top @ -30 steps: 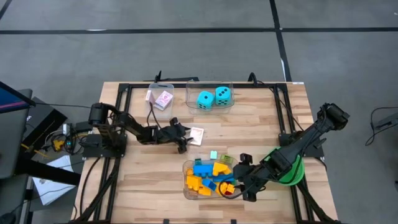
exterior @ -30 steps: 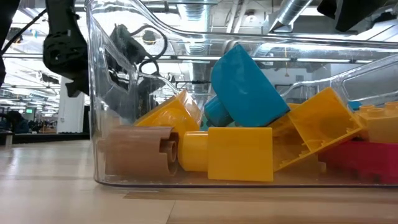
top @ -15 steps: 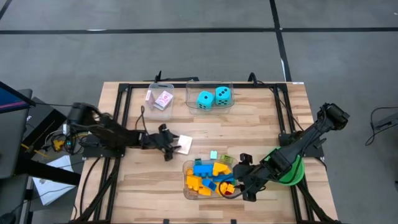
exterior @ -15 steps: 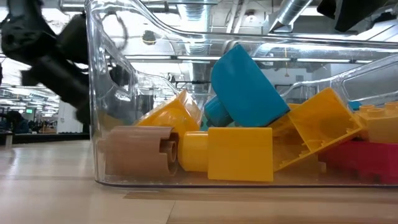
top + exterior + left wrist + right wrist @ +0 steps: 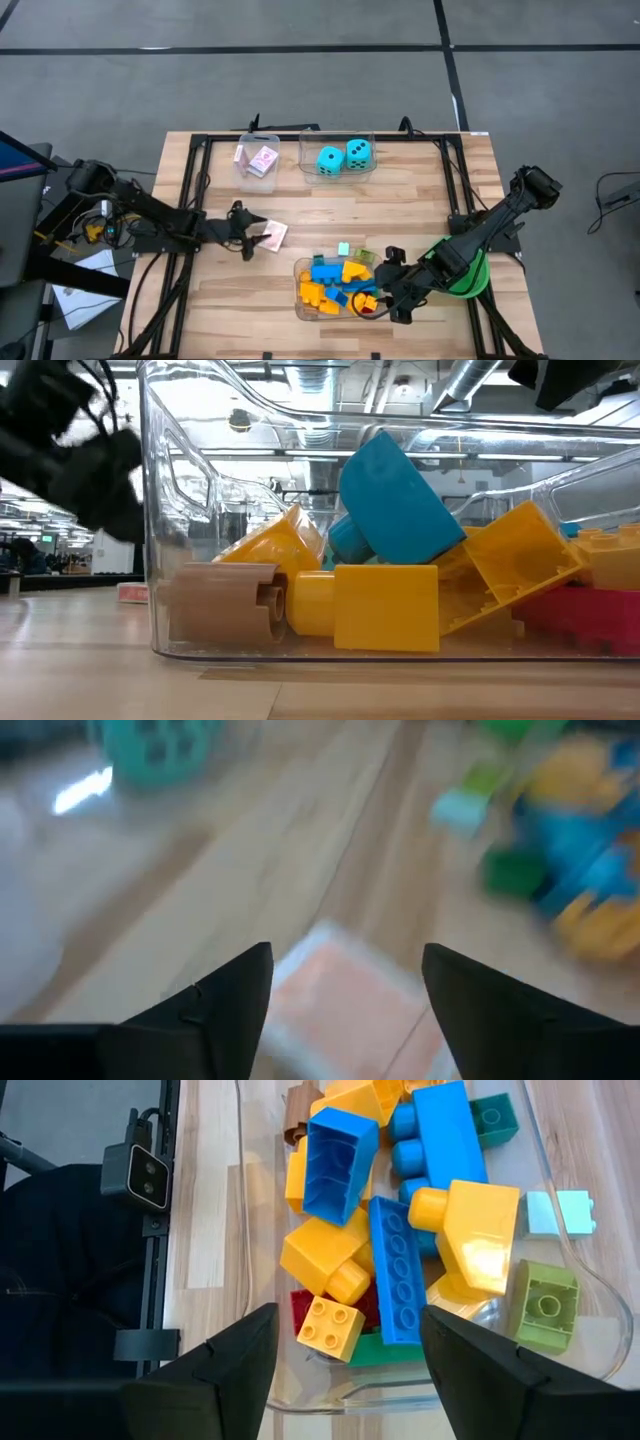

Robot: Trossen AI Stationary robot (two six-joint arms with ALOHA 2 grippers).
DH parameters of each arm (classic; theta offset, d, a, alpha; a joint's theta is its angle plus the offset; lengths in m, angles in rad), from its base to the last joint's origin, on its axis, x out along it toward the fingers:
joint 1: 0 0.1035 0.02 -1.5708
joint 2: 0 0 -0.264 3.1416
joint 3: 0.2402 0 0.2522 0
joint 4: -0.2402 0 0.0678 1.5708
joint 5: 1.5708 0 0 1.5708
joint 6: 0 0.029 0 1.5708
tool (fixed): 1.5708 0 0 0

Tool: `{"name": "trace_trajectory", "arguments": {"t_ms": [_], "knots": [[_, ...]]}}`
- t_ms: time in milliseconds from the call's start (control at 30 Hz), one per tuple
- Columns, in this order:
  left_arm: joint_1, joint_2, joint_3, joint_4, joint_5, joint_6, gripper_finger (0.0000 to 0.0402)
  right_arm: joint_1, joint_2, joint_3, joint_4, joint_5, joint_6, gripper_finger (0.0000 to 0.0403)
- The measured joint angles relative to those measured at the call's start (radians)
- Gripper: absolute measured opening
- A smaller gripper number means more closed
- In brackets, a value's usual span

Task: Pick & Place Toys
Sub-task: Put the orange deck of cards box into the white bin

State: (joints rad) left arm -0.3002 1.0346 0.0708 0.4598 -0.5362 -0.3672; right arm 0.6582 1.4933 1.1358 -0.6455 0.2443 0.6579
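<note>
My left gripper (image 5: pixel 254 238) is at the table's left middle, pointing right, with a pink-backed card (image 5: pixel 273 235) on the table below its open fingers. In the left wrist view the card (image 5: pixel 345 1010) is blurred. My right gripper (image 5: pixel 393 296) hangs open over the right end of the clear tub (image 5: pixel 300 298), which holds blue, yellow, orange, red and green bricks (image 5: pixel 400 1230); nothing is between its fingers (image 5: pixel 348 1312). Two cyan dice (image 5: pixel 343 156) sit in a far tub. More pink cards (image 5: pixel 262 160) lie in a small tub beside it. My left gripper has the pink card below its two open fingers, which come level from the table's left. The card sticks out past the fingertips toward the right, flat on the table (image 5: pixel 133 592).
A pale blue brick (image 5: pixel 343 248) and a green brick (image 5: pixel 365 256) lie loose just beyond the brick tub. A green bowl (image 5: pixel 472 276) sits under the right arm. Black frame rails (image 5: pixel 200 190) run along the table's left and right sides.
My left gripper has drawn back toward the table's left edge and a little toward the near edge, rolling somewhat. The pink card has travelled with it, staying just past the fingertips.
</note>
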Motion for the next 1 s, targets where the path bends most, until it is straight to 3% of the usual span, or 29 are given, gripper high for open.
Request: {"name": "trace_trajectory", "arguments": {"t_ms": [133, 267, 433, 600, 700, 833, 1000], "knots": [[-0.068, -0.02, 0.016, 0.133, -0.084, 0.035, 0.0272, 0.0, 0.0, 0.0, 0.0, 0.0, -0.001, 0.0235], [-0.092, 0.024, 0.106, 0.04, -0.101, -0.025, 0.0304, 0.0, 0.0, 0.0, 0.0, 0.0, -0.003, 0.0235], [-0.04, 0.062, 0.367, -0.438, -0.096, -0.065, 0.0361, 0.0, 0.0, 0.0, 0.001, 0.0, -0.003, 0.0235], [0.088, 0.119, 0.64, -0.914, -0.09, -0.314, 0.0396, 0.0, 0.0, 0.0, 0.001, 0.001, -0.003, 0.0235], [0.183, 0.181, 0.704, -1.052, 0.058, -0.464, 0.0392, 0.0, 0.0, 0.0, 0.001, 0.0, -0.003, 0.0235], [0.256, 0.267, 0.702, -1.042, 0.276, -0.528, 0.0398, 0.001, 0.0, 0.0, -0.001, 0.0, -0.003, 0.0235], [0.237, 0.373, 0.701, -1.005, 0.309, -0.533, 0.0399, 0.002, 0.0, 0.0, -0.006, 0.0, -0.003, 0.0235]]}}
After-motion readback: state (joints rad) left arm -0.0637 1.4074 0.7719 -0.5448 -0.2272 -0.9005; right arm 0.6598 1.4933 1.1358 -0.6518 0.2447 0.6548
